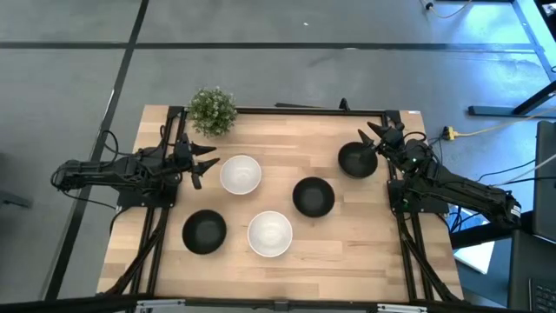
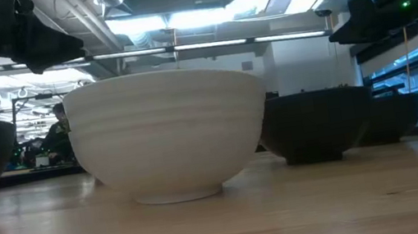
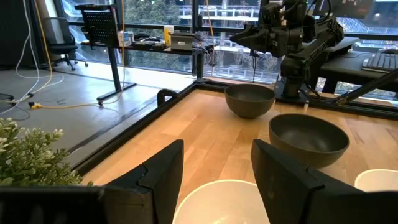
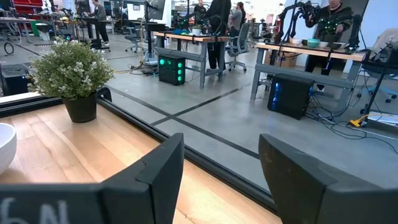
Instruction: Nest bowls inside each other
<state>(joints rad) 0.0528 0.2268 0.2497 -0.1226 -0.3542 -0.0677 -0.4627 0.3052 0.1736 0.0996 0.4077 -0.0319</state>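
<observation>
Gleaming white bowls (image 1: 241,174) (two), matte black bowls (image 1: 314,196) on pale woodgrain table (image 1: 347,252)

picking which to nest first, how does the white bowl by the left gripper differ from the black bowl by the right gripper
The white bowl is glossy white; the black bowl is matte black. The white bowl sits left of the table's centre, just off the open fingers of the left gripper; the black bowl sits at the far right, beside the open right gripper. Both are upright, empty, similar in size, and unheld.

Overhead view straight down, low view table-level, wrist views facing across table (image 1: 347,243)
</observation>
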